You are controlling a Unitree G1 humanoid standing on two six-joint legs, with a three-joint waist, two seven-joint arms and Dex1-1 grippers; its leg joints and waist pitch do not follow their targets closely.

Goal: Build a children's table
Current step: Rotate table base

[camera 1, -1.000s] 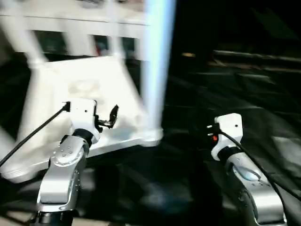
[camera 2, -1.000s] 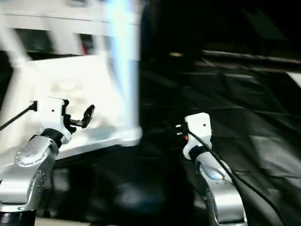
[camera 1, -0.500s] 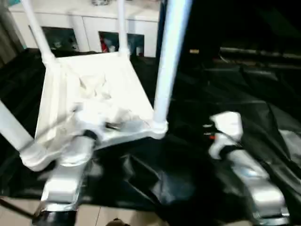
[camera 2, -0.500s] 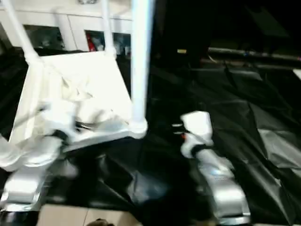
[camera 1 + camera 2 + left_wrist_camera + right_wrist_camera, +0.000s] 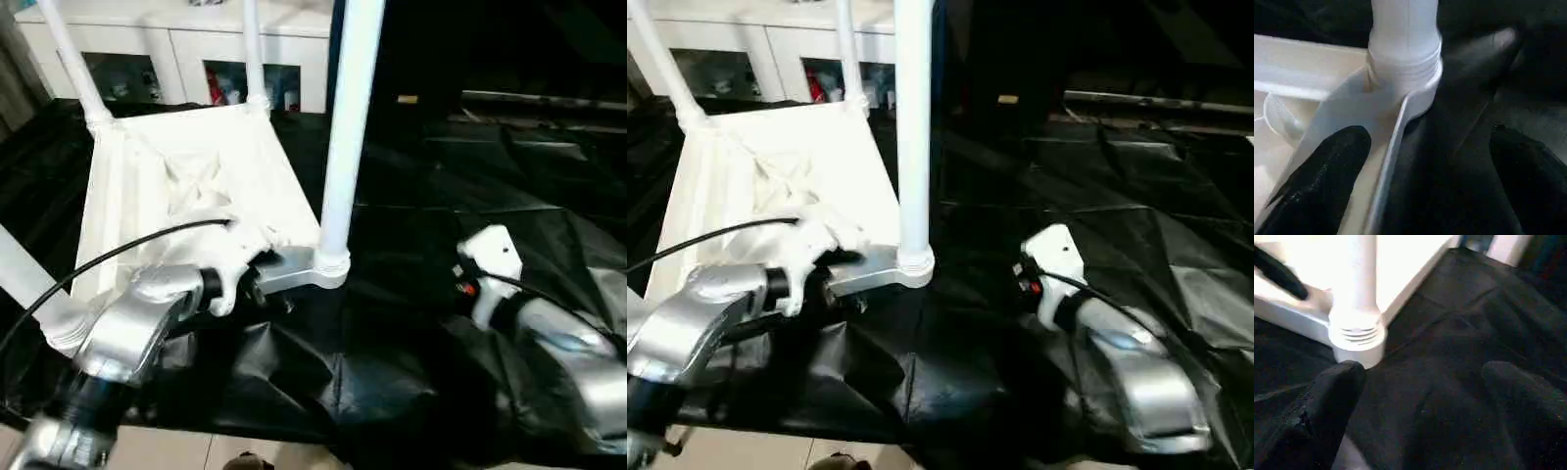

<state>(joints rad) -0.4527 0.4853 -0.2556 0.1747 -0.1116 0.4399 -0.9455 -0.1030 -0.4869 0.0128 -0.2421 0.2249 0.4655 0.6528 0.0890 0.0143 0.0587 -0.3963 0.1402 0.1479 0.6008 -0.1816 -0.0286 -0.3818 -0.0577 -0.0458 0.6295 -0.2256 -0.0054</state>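
A: Where's the children's table (image 5: pixel 186 186)?
B: Upside down on the black sheet (image 5: pixel 431 294), legs up. White cabinet (image 5: pixel 176 39) behind it.
A: Nearest leg (image 5: pixel 345 127)?
B: Upright in its corner socket (image 5: pixel 328 266), at the corner closest to both arms.
A: Left pincer (image 5: pixel 1425 161)?
B: Spread wide, straddling the tabletop edge by that socket. One finger (image 5: pixel 1322 181) over the ribbed underside, the other over the sheet. Pinching nothing.
A: Right pincer (image 5: pixel 1420 401)?
B: Spread too, empty, over the sheet near that leg.

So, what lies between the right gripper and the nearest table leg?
Only bare black sheet; nothing else lies between the right gripper and the leg, as the right wrist view shows.
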